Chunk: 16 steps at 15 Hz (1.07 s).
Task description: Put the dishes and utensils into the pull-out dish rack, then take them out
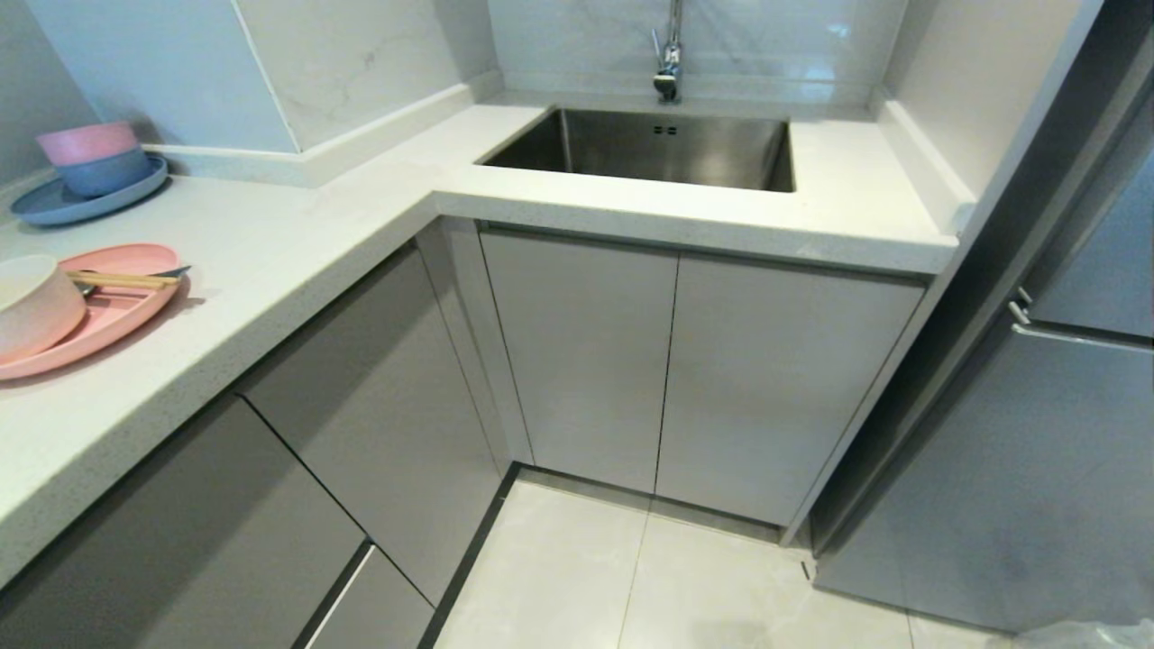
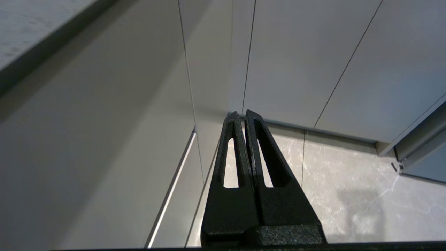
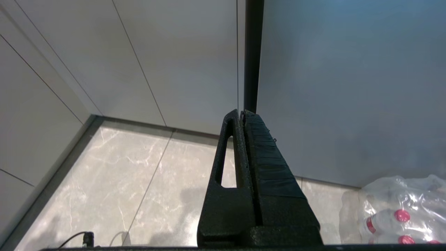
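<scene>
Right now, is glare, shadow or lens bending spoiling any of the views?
Head view: straight cabinet edges bow outward, glare on the steel sink, oval pink plate clear.
Left wrist view: shut left tool sharp, soft shadow on the floor.
Right wrist view: right tool sharp, floor sheen.

The cream bowl [image 1: 34, 305] is cut off; spoon [image 1: 135, 275] mostly hidden.

Matte pink plate [image 1: 108, 315] w/ pale wood chopsticks [image 1: 122, 280], speckled stone-look counter [image 1: 297, 252], brushed steel sink [image 1: 649, 149].

Pink plate [image 1: 108, 315] on counter w/ cream bowl [image 1: 32, 306], chopsticks [image 1: 122, 280] atop.
</scene>
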### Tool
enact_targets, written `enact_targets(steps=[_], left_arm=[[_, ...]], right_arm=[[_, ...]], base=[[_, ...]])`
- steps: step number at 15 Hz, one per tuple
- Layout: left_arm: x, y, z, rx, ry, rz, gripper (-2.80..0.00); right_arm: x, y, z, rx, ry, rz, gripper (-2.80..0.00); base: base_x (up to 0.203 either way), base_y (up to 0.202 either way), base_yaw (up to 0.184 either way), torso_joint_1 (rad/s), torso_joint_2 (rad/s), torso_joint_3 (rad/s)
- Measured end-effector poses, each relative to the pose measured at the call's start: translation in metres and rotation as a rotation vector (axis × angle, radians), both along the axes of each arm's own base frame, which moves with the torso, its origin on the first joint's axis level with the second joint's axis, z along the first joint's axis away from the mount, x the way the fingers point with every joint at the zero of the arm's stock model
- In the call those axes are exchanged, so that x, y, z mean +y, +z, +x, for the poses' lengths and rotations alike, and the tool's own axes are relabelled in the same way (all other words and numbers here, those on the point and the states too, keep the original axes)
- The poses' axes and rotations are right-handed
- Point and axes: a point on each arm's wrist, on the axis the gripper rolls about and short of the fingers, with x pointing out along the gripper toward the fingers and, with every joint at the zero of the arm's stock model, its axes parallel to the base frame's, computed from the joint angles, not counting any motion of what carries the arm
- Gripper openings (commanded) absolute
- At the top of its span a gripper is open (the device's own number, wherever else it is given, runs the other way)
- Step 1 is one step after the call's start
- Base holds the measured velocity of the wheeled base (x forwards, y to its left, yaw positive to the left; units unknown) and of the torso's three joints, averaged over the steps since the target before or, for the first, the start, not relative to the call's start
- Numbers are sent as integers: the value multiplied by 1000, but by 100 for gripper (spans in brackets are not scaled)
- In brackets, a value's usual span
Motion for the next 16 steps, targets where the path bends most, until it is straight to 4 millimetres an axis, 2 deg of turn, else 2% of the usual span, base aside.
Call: enact_targets(steps=[16], left_arm=[[0,0,0,0,1,0,-280]], right_arm=[[0,0,0,0,0,0,-280]], base=[[0,0,0,4,2,203]])
